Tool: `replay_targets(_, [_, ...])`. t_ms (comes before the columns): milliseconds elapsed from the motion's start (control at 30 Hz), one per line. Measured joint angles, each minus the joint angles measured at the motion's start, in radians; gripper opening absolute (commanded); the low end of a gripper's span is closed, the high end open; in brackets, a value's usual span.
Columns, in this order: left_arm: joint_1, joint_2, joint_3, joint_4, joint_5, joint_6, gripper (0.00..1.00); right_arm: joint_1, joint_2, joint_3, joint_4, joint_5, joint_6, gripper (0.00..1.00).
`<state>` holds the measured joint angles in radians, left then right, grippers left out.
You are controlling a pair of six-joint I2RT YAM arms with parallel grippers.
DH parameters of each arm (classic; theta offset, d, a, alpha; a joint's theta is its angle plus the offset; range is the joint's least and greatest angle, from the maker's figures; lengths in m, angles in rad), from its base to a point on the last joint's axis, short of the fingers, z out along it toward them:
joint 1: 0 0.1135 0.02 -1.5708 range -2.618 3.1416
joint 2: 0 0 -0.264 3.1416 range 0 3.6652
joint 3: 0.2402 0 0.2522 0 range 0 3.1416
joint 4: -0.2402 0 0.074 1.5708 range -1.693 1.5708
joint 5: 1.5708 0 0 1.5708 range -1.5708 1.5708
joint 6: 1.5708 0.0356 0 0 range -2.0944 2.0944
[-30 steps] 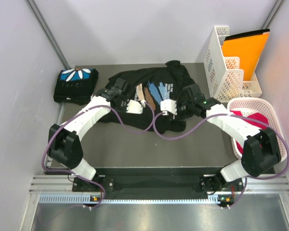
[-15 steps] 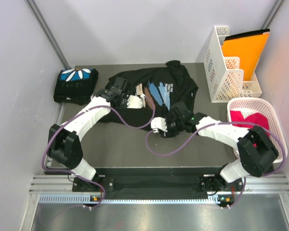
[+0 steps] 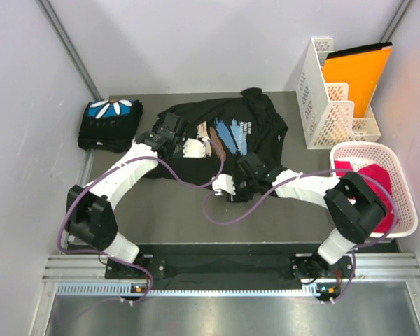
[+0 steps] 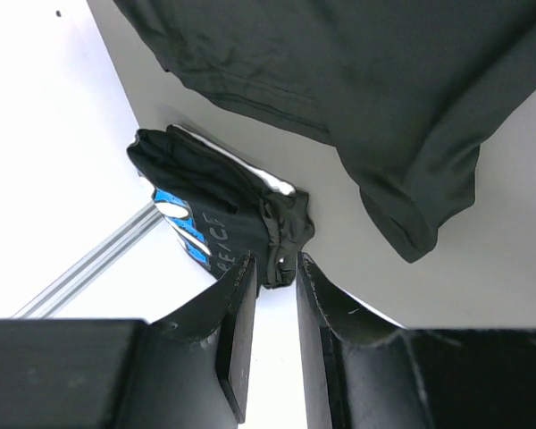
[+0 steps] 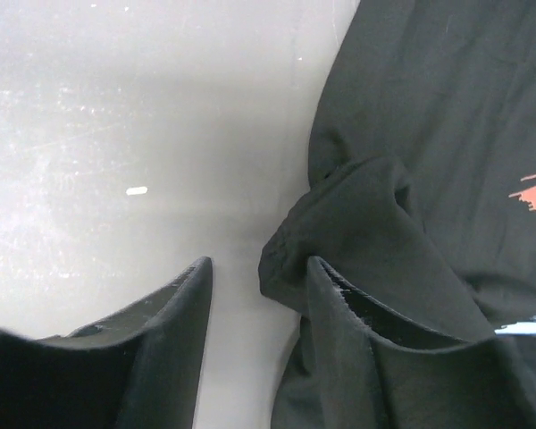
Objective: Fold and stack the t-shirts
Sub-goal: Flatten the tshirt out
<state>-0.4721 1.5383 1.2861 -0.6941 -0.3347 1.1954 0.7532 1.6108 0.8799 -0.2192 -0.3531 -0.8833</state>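
Since the unfolded t-shirt (image 3: pixel 246 129) lying mid-table (image 3: pixel 168 206) is light, limp cloth, its bunched near hem (image 5: pixel 344 223) is judged the best hold; the right gripper (image 5: pixel 257 268) stands wide beside it, the left gripper (image 4: pixel 275 261) narrow, both empty; the folded t-shirt (image 3: pixel 110 123) rests far-left.

Overhead, two wrist close-ups; t-shirt (image 3: pixel 260 120) shared

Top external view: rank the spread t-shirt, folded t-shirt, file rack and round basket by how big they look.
Largest: spread black t-shirt.
Next: white file rack and white basket look about alike. The rack stands up toward the camera, so I won't rank them.
Smallest: folded t-shirt.
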Motion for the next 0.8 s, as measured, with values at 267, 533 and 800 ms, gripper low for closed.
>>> replay_targets(267, [0.000, 0.000, 0.000, 0.022, 0.001, 0.008, 0.30, 0.019, 0.047, 0.039, 0.041, 0.052, 0.025, 0.19])
replay_targets(533, [0.002, 0.000, 0.000, 0.038, 0.005, 0.015, 0.30, 0.037, 0.068, 0.043, 0.053, 0.106, 0.019, 0.00])
replay_targets(800, [0.016, 0.000, 0.000, 0.052, 0.015, 0.031, 0.30, 0.036, 0.068, 0.208, -0.126, 0.093, -0.080, 0.00])
